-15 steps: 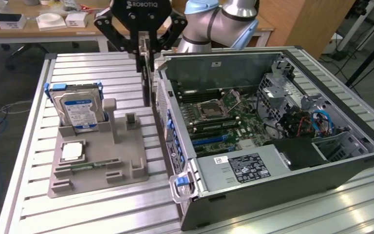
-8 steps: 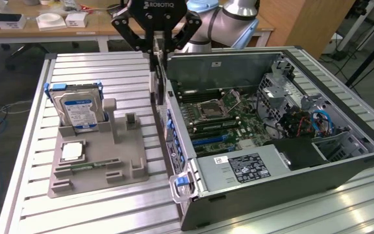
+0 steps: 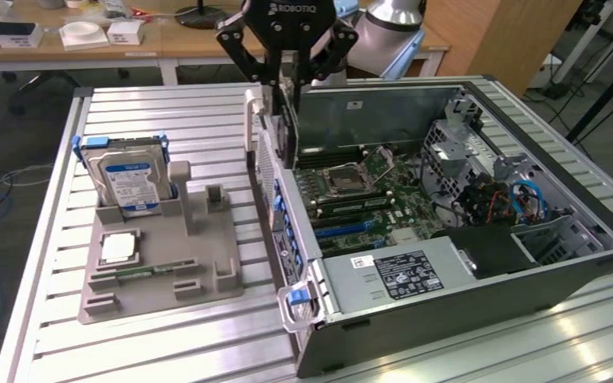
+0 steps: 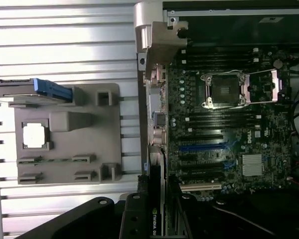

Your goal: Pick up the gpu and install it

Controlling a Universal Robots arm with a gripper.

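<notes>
1. The end effector (image 3: 290, 78) grips the gpu (image 3: 287, 128) by its upper edge, so the card hangs upright, likely edge-down for a slot.
2. The gpu hangs over the motherboard (image 3: 392, 199), by the open computer case's (image 3: 498, 295) wall on the exterior view's left.

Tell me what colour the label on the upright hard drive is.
The label is blue and white, seen best in the exterior view.

A holder tray (image 3: 216, 287) lies on the table (image 3: 157, 104), at the exterior view's left of the computer case (image 3: 562, 263); a hard drive (image 3: 125, 179) stands at its far end; the gpu (image 3: 287, 132), in the gripper (image 3: 288, 80), hangs above the case's tray-side wall
</notes>
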